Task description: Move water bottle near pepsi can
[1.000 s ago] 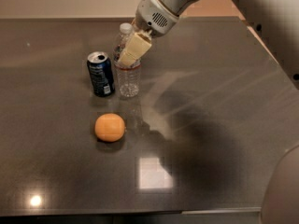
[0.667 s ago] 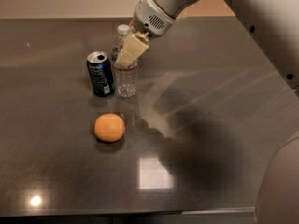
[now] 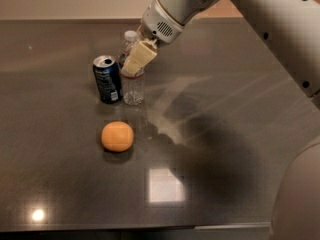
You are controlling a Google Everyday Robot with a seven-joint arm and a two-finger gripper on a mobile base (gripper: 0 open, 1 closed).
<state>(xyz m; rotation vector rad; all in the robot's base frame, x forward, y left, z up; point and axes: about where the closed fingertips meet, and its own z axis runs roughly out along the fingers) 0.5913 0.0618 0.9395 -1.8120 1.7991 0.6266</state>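
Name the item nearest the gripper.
The water bottle, clear and white-capped: the gripper is at its upper body. The pepsi can and orange fruit lie farther off.

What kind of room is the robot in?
Probably a kitchen or break room: a dark shiny countertop holds a pepsi can, a water bottle and an orange fruit, with the gripper at the bottle's upper half.

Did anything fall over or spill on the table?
No, nothing looks wrong. The water bottle stands upright right beside the pepsi can, which is upright too. The orange sits in front of them on the table. No spill shows. The claw is at the bottle's upper part.
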